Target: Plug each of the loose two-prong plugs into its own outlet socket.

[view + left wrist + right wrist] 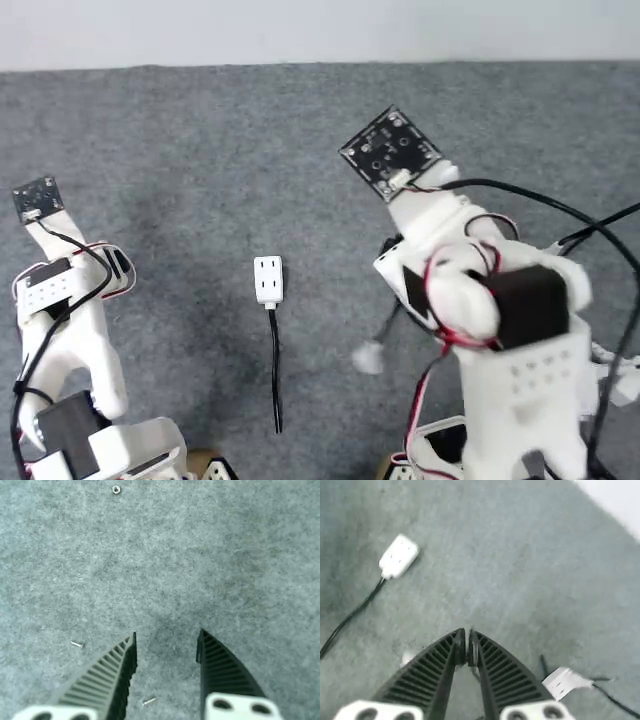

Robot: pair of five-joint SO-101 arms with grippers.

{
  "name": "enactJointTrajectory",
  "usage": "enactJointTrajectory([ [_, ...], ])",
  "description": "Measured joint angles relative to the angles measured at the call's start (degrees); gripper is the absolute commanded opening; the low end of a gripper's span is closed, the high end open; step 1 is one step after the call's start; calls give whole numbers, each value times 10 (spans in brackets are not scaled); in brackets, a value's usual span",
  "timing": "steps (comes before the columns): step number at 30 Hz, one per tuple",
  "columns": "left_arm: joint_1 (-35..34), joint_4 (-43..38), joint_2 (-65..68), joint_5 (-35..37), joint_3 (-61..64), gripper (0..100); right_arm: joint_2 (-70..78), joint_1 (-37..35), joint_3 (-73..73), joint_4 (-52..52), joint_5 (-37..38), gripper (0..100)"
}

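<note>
A white outlet socket [268,279] lies on the grey carpet in the middle, its black cord [276,380] trailing toward the front edge. From the right wrist view the outlet socket [398,556] sits well ahead of my right gripper [466,631], whose fingers are pressed shut with nothing visible between them. One white two-prong plug [563,681] lies beside the right gripper. Another white plug [368,357] rests on the carpet between the cord and the right arm [470,300]. My left gripper [167,634] stands open over bare carpet at the far left.
A small nut [116,489] and two tiny screws [76,643] lie on the carpet near the left gripper. The left arm [60,310] stands at the left edge. Black cables [560,210] loop off the right arm.
</note>
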Motion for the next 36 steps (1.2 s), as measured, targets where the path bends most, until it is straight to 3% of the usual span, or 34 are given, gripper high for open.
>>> enactJointTrajectory([
  [6,0,0,0,0,0,185,57,3,111,-11,0,8],
  [17,0,0,0,0,0,185,240,100,176,-221,42,9],
  [20,0,0,0,0,0,185,261,97,185,-228,-22,9],
  [28,0,0,0,0,0,186,254,81,279,-258,-355,39],
  [36,0,0,0,0,0,186,161,58,446,-384,-394,39],
])
